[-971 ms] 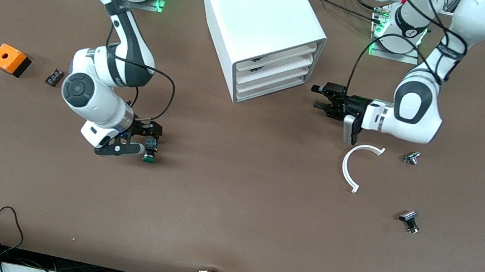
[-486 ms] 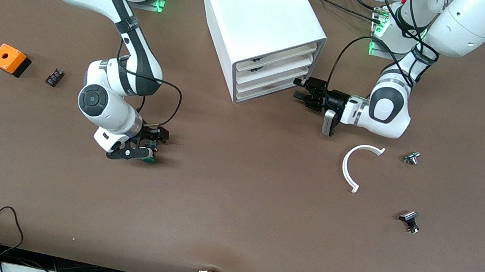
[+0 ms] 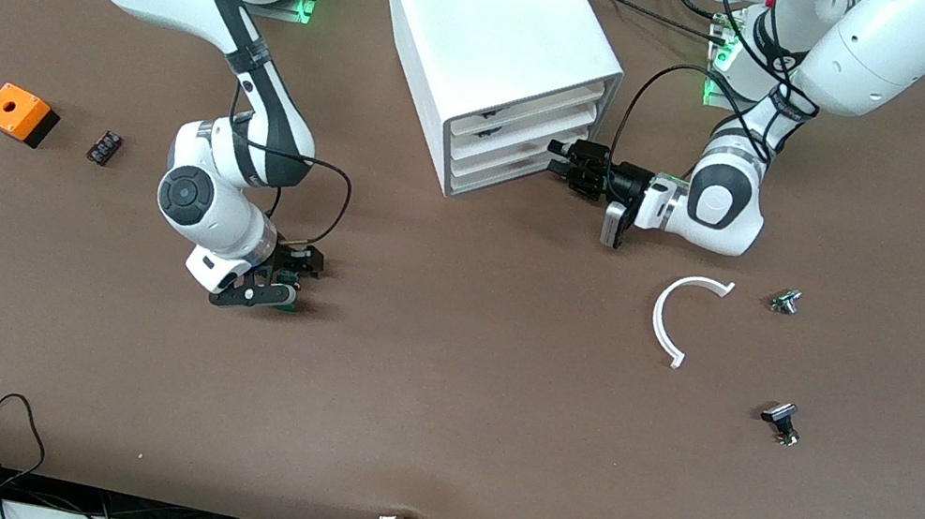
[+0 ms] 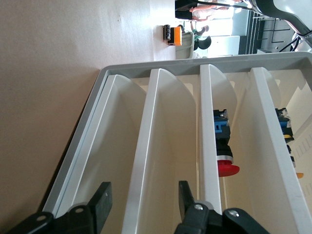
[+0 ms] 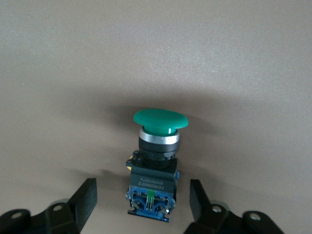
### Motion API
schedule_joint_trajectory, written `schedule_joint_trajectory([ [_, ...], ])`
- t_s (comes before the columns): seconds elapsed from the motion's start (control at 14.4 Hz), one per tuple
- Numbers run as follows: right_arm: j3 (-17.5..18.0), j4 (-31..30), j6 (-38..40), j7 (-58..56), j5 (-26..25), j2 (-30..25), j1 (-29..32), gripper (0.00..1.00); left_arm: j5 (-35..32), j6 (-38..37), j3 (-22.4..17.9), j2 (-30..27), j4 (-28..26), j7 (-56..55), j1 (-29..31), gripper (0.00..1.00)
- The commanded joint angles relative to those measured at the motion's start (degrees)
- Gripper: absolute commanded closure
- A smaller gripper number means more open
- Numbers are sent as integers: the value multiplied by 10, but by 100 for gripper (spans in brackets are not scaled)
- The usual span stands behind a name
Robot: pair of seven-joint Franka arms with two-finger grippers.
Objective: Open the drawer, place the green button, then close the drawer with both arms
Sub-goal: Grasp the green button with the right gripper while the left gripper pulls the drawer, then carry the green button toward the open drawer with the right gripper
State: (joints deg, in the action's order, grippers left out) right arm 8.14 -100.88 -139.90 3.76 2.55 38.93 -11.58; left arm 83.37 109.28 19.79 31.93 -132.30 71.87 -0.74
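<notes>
The button (image 5: 157, 161) lies on the table, nearer the front camera than the cabinet (image 3: 491, 46), toward the right arm's end. The right gripper (image 5: 141, 204) straddles its black body — fingers spread, not yet touching (cap pointing away from the wrist). The left gripper (image 4: 141, 204), jaws apart, sits at a drawer (image 4: 161, 161) front.

I'm seeing a plain brown table (image 3: 436, 407) and a white cabinet (image 3: 486, 16) with cream drawer fronts. The button (image 5: 160, 122) has a green cap, silver collar, black body and blue base. Both arms are white with black bands. At about 9 o'clock from the cabinet there's an orange box (image 3: 13, 107) on a black base.
</notes>
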Motion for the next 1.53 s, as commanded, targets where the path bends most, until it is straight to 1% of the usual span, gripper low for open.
schedule_joint_trajectory([
  [0.0,-4,0,-6,-9,2,2,-4,41,25,3,7,14,-6,32,1,41],
  [0.07,-4,1,-6,-9,2,2,-5,52,26,3,8,15,-10,37,1,42],
  [0.14,-4,2,-6,-9,2,2,-5,64,26,3,10,15,-14,38,1,47],
  [0.21,-4,2,-6,-9,2,2,-5,76,26,3,10,15,-17,38,1,54],
  [0.28,-4,3,-6,-9,2,1,-5,88,26,2,10,15,-19,38,1,65],
  [0.35,-4,5,-6,-6,2,0,-5,98,26,3,10,15,-19,38,1,80],
  [0.49,-2,21,-5,-2,6,-3,-6,100,26,3,10,15,-19,37,2,99],
  [0.56,-2,37,-2,-3,10,-4,-11,100,26,3,10,15,-18,36,4,100],
  [0.69,-1,66,7,36,11,-5,-18,100,26,3,10,11,-15,26,9,100],
  [0.83,-2,98,20,100,11,-5,-42,100,26,4,8,10,-4,6,12,100],
  [1.04,-3,138,21,211,8,-4,-84,100,21,5,0,13,27,-48,13,100],
  [1.18,-5,159,24,289,0,0,-110,100,18,5,-22,14,46,-68,10,100],
  [1.25,-6,165,24,323,-4,0,-120,100,6,5,-31,16,56,-74,10,100],
  [1.39,-6,180,24,377,-5,1,-135,100,-49,4,-56,21,87,-109,11,100],
  [1.46,-6,188,24,415,-5,1,-149,100,-64,4,-66,23,98,-124,11,100],
])
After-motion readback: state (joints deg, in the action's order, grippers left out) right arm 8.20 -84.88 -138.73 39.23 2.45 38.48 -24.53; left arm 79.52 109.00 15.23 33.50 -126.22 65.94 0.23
